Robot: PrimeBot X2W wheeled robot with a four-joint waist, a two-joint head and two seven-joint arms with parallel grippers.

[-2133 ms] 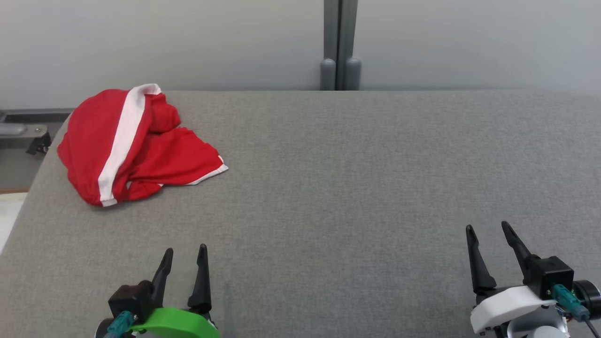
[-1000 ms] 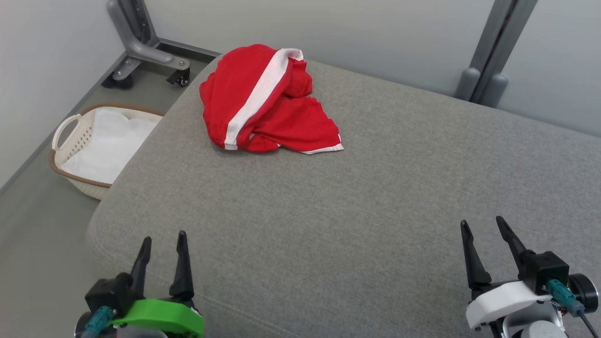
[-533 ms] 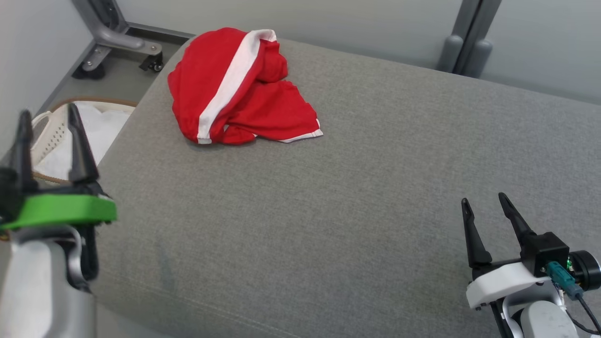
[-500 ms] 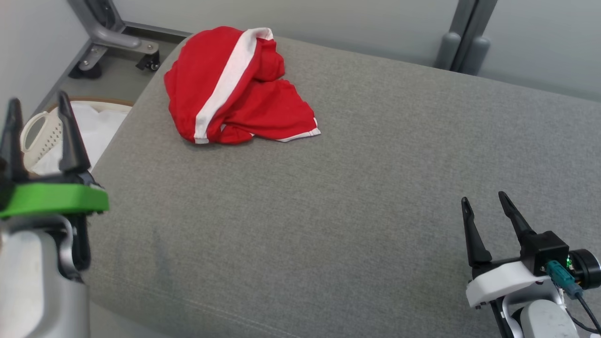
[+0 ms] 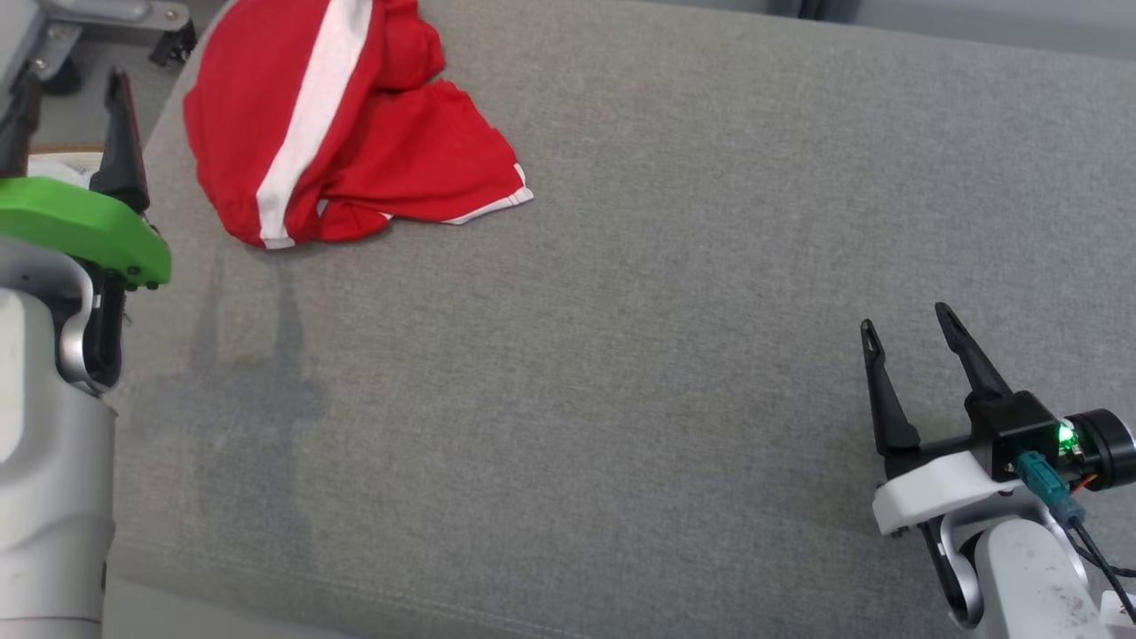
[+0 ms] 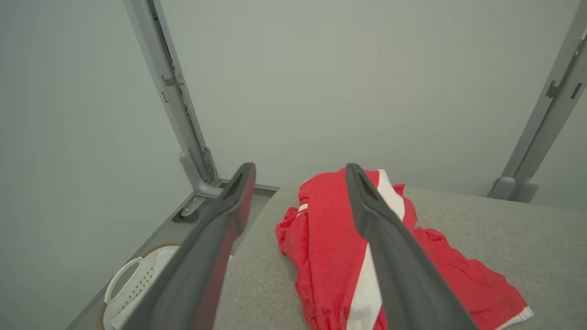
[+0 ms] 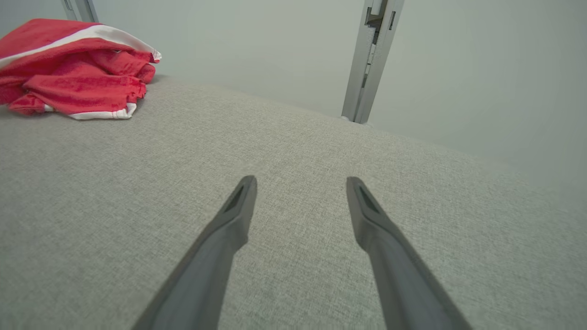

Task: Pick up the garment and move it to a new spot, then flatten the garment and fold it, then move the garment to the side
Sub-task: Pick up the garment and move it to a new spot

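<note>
White basket [image 6: 137, 282] sits beside the grey padded table [image 5: 621, 355].

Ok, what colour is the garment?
The garment is red with a white stripe; the head view shows it best.

Matt woven grey cloth surface [image 5: 621, 355], soft crumpled red cloth garment [image 5: 355, 142], perforated plastic basket [image 6: 133, 286], matt dark claw fingers [image 7: 229, 229].
</note>
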